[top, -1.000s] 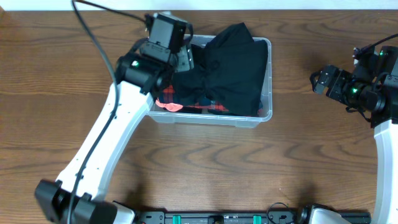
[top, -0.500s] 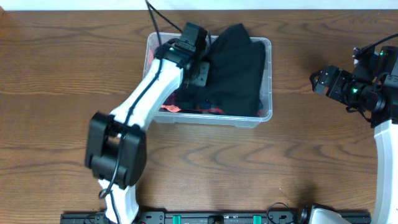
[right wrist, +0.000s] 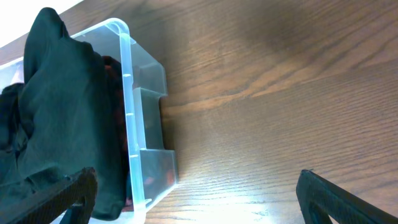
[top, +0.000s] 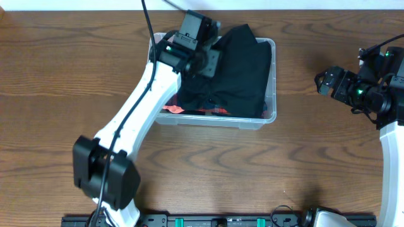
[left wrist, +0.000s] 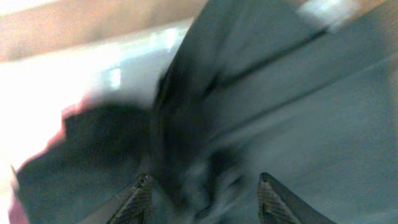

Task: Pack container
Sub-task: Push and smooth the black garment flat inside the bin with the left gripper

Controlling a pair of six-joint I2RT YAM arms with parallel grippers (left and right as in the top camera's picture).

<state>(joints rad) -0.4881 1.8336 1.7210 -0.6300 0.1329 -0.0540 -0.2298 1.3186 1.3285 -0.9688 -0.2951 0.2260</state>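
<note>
The clear plastic container (top: 270, 82) sits at the table's upper middle, filled with a black garment (top: 243, 69) over a red and black one (top: 170, 108). It also shows in the right wrist view (right wrist: 130, 112). My left gripper (top: 208, 60) is over the container's left half, open, its fingertips (left wrist: 205, 186) well above the black cloth (left wrist: 298, 112), nothing between them. My right gripper (top: 323, 82) is open and empty over bare table to the right of the container, fingers (right wrist: 196, 193) spread wide.
The wooden table (top: 252, 164) surrounds the container. A white wall edge runs along the far side. A black rail (top: 221, 221) lies along the front edge.
My left arm has swung down and right, from the container's left rim to over the black garment inside. The right arm has not moved.
</note>
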